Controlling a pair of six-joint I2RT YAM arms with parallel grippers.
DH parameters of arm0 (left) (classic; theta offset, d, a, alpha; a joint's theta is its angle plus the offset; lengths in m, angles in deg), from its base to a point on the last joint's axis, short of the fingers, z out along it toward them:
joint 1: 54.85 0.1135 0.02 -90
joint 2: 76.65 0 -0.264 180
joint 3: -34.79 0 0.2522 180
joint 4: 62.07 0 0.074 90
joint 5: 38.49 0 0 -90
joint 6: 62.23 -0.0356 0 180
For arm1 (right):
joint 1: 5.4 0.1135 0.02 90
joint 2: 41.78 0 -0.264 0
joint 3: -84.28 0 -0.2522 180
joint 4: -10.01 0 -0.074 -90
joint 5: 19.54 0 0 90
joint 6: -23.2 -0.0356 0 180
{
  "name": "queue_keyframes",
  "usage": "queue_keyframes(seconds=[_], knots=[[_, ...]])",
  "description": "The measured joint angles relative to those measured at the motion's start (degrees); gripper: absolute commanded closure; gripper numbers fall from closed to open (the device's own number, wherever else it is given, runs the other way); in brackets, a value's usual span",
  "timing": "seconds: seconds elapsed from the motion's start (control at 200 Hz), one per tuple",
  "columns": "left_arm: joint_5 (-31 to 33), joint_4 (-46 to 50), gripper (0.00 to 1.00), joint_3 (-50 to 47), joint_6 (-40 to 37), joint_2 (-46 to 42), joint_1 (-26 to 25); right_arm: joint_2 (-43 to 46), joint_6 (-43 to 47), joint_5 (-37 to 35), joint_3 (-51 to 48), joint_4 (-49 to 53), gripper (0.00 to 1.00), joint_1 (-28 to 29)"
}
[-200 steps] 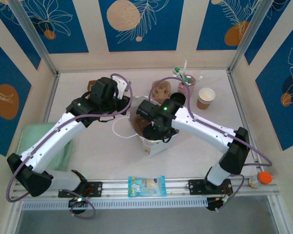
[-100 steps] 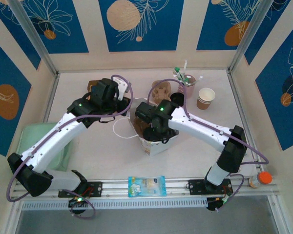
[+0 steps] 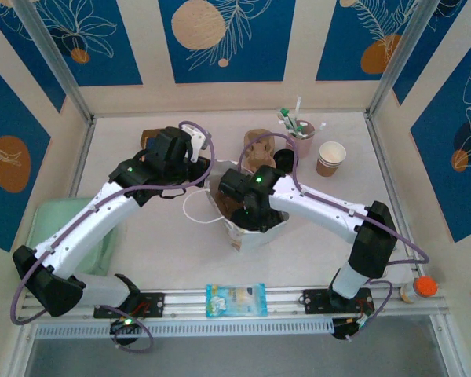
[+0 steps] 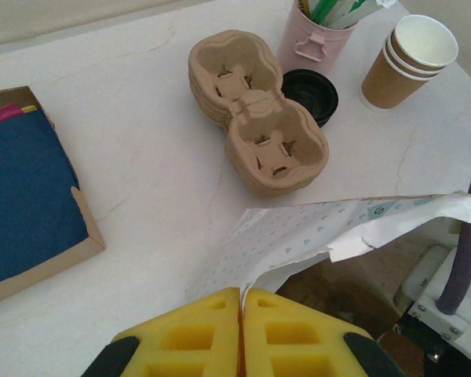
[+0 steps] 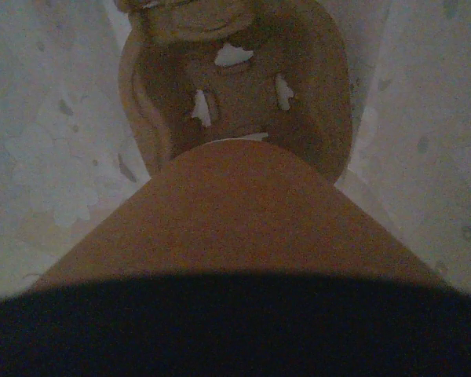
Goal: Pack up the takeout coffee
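Note:
A white patterned paper bag (image 3: 255, 236) stands open mid-table. My left gripper (image 4: 242, 302) is shut on the bag's near rim (image 4: 314, 236), holding the mouth open; from above it sits at the bag's left edge (image 3: 207, 170). My right gripper (image 3: 247, 209) reaches down into the bag. The takeout coffee (image 5: 235, 212), a kraft-brown cup, sits between its jaws, and its dark top end lies nearest the camera. The cup's base hangs just above a brown pulp carrier (image 5: 306, 94) on the bag's floor. The right fingers are hidden behind the cup.
Behind the bag lie a stack of pulp carriers (image 4: 255, 110), black lids (image 4: 310, 93), a pink cup of stirrers (image 4: 314, 43) and nested brown cups (image 4: 408, 59). A box of blue napkins (image 4: 23, 204) sits left. A green tray (image 3: 55, 228) and a blue packet (image 3: 235, 299) lie near the front.
My right arm has shifted slightly deeper into the bag with the cup. The left gripper keeps its hold on the bag rim.

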Motion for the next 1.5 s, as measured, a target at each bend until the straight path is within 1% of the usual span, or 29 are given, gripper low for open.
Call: queue_keyframes(seconds=[0.58,1.501], knots=[[0.9,0.0,0.91,-0.1,0.0,0.4,0.0,-1.6,0.9,2.4,-2.4,-3.3,0.63,-0.7],[1.3,0.0,0.91,-0.5,0.0,0.5,0.0,-3.1,1.5,2.5,-4.7,-6.6,0.63,-1.0]])
